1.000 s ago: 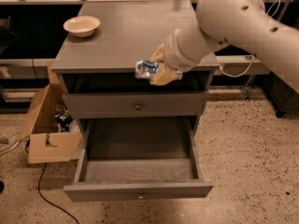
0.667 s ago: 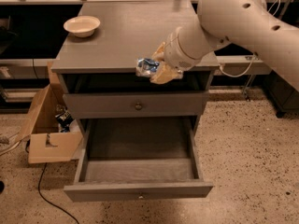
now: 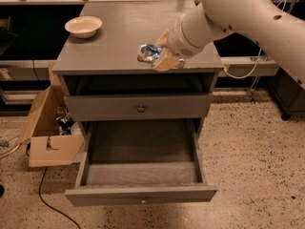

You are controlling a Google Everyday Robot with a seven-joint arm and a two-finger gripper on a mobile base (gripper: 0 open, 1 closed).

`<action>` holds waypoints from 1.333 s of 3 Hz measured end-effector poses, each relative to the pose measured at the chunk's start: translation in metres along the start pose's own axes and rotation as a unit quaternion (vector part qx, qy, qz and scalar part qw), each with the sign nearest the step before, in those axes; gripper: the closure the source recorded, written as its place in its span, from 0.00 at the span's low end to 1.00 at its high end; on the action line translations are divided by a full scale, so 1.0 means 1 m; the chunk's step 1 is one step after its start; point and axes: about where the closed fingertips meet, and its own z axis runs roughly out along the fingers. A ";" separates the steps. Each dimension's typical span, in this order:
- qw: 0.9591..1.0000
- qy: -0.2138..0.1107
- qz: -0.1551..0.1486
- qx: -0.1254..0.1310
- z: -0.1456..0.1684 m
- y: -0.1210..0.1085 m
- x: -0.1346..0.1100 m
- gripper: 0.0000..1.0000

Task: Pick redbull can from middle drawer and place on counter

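My gripper (image 3: 159,56) is shut on the redbull can (image 3: 148,52), a small crumpled silver-and-blue can, and holds it just above the front part of the grey counter (image 3: 119,32). The big white arm comes in from the upper right. The middle drawer (image 3: 141,168) is pulled out wide below, and its deep grey tray shows nothing inside. A closed drawer front (image 3: 138,108) with a dark round knob sits just above it.
A cream-white bowl (image 3: 83,26) stands at the counter's back left. An open cardboard box (image 3: 47,128) with small items sits on the speckled floor left of the cabinet. A black cable (image 3: 47,199) runs along the floor.
The gripper has carried the can upward and slightly back, from in front of the counter's front edge to just above the countertop.
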 end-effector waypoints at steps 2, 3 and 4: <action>0.986 -0.007 0.139 0.089 0.019 -0.124 0.023 1.00; 0.972 0.002 0.215 0.095 0.046 -0.157 0.045 1.00; 0.960 0.011 0.265 0.087 0.077 -0.176 0.065 1.00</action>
